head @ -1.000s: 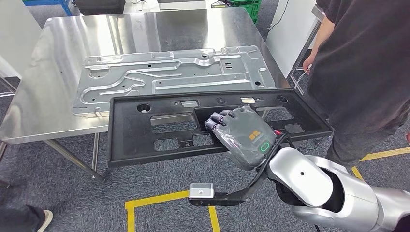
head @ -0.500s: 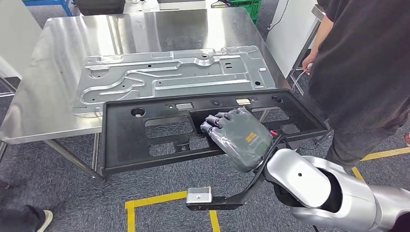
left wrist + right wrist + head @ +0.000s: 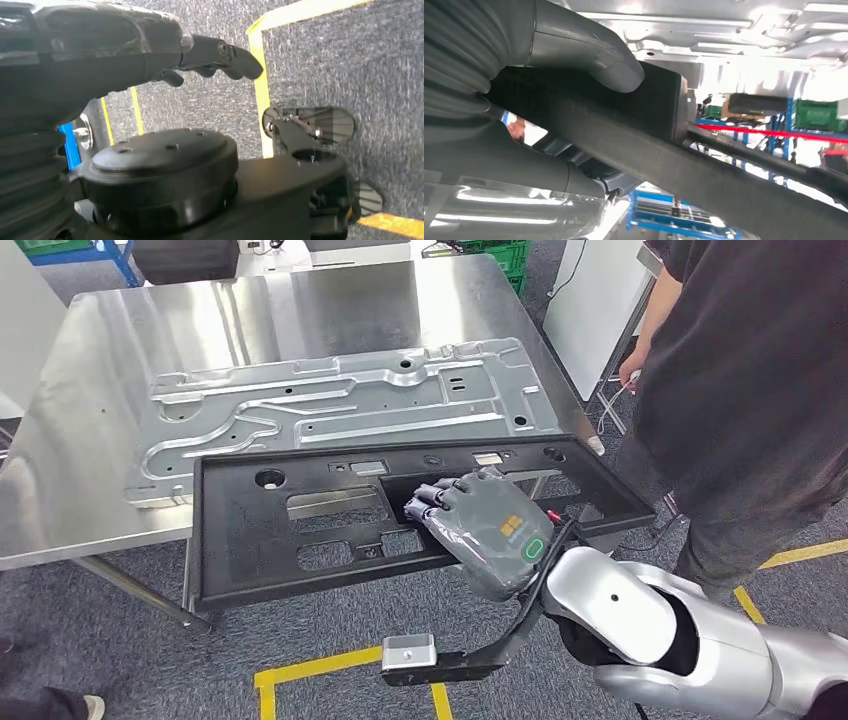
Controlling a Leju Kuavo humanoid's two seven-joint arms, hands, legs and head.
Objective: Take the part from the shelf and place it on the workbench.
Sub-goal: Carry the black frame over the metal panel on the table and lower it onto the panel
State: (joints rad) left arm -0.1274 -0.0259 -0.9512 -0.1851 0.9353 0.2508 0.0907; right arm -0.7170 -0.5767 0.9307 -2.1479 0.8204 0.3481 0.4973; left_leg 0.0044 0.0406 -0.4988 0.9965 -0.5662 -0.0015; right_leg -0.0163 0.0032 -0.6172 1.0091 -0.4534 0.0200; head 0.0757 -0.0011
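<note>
The black panel (image 3: 400, 515) spans the frame's centre, its far edge overlapping the workbench (image 3: 90, 440), gripped through a central cutout by the right hand (image 3: 485, 525). It looks stiff, light and unwieldy, so a mid-span hold balances it. The left hand (image 3: 125, 45) hangs with fingers loosely extended, holding nothing.

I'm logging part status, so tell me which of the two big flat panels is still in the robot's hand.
The black plastic panel: the right hand grips its middle at the table's near edge. The silver stamped metal panel lies flat on the steel workbench, untouched.
</note>
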